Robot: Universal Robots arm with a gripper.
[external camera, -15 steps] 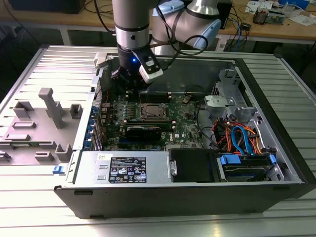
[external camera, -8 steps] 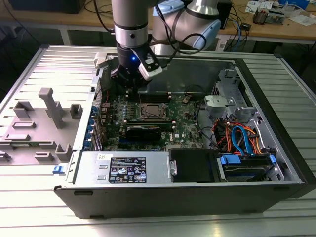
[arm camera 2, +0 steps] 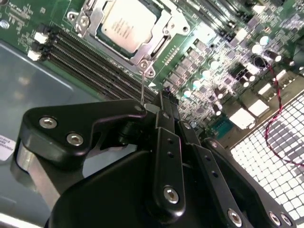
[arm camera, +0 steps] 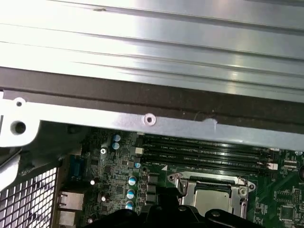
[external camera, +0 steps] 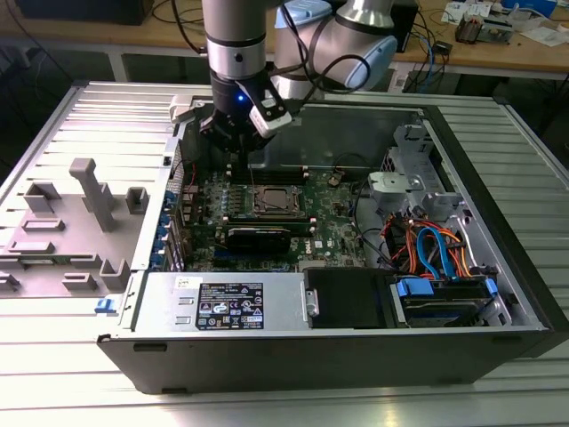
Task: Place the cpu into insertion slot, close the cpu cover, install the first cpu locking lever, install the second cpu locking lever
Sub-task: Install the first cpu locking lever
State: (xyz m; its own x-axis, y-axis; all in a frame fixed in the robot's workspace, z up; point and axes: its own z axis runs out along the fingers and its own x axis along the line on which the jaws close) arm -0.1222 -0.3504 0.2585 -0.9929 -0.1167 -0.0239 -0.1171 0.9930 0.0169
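One arm reaches down from the top of the exterior view into one open computer case [external camera: 338, 351], which lies on a slatted metal tabletop [external camera: 533, 178]. Its claw [external camera: 242, 153] hangs over the upper left part of the motherboard, near the insertion slot [external camera: 272, 201] at the board's centre.

In the second wrist view the one cpu [arm camera 2: 124, 23] sits flat in the slot at the upper left of the frame, silver top showing. The one cpu cover [arm camera 2: 167, 21] lies down around it, its window framing the chip.

One thin metal lever rod [arm camera 2: 142, 83] rises from the socket's corner to the edge of the claw at the centre of that frame. The two fingers [arm camera 2: 164, 137] are drawn narrow, tips together. They do not pinch the rod; whether they touch it cannot be told.

Four long dark memory slots [arm camera: 204, 154] run side by side just beside the socket in the first wrist view, at the lower right. One long black expansion card [external camera: 258, 236] lies just below the socket in the exterior view.
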